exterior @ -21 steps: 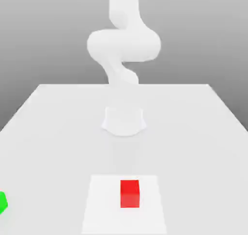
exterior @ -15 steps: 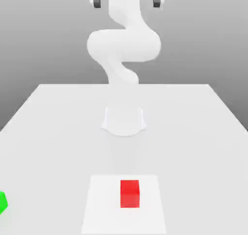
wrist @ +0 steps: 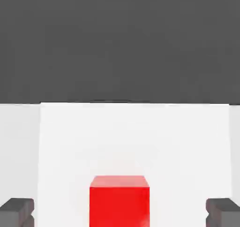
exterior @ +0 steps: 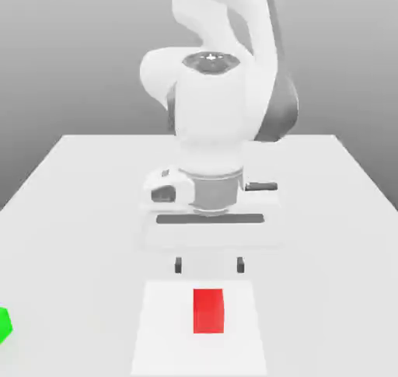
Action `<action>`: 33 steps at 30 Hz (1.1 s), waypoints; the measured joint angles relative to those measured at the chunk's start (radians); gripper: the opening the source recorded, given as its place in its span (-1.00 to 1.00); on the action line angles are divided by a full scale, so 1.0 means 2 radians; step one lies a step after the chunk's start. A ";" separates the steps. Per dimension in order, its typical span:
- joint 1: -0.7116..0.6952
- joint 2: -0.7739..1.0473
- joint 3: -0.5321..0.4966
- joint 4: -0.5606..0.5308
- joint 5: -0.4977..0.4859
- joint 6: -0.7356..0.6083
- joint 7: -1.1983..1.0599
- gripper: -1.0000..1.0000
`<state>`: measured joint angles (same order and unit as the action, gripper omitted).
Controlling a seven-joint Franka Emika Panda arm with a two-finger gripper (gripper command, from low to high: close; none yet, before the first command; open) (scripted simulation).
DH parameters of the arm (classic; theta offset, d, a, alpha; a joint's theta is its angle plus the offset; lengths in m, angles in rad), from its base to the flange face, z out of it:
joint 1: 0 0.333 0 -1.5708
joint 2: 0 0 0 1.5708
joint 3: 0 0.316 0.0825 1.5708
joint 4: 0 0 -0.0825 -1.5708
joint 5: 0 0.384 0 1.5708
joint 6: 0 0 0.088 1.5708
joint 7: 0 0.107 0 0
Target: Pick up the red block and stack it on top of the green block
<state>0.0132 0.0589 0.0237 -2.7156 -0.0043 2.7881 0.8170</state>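
The red block (exterior: 208, 311) rests on a lighter square patch of the white table (exterior: 78, 212), near the front edge in the exterior view. My gripper (exterior: 209, 265) hangs just behind and above it, open, with its two dark fingertips (exterior: 178, 265) spread wider than the cube. In the hand view the red block (wrist: 119, 200) lies between the two fingertips (wrist: 16, 212), untouched. The green block (exterior: 4, 325) sits at the far left of the exterior view, cut by the frame edge, well away from the gripper.
The white arm and its bulky wrist (exterior: 210, 134) tower over the middle of the table, behind the red block. The table's far edge runs across the exterior view behind the arm.
The arm has swung down from high above the table; the hand and open fingers now hover low just behind the red block. Both blocks stay where they were.
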 joint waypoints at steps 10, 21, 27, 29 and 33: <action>0.006 0.102 -0.007 0.010 -0.005 0.085 0.004 -1.00; -0.028 0.010 -0.020 0.022 0.009 -0.020 0.010 -1.00; -0.106 0.056 -0.086 0.123 0.039 -0.079 0.047 -1.00; -0.129 0.071 -0.109 0.153 0.050 -0.096 0.058 -1.00; -0.180 0.109 -0.152 0.216 0.073 -0.122 0.078 -1.00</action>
<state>-0.3469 0.2764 -0.2793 -2.2831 0.1426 2.5432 0.9732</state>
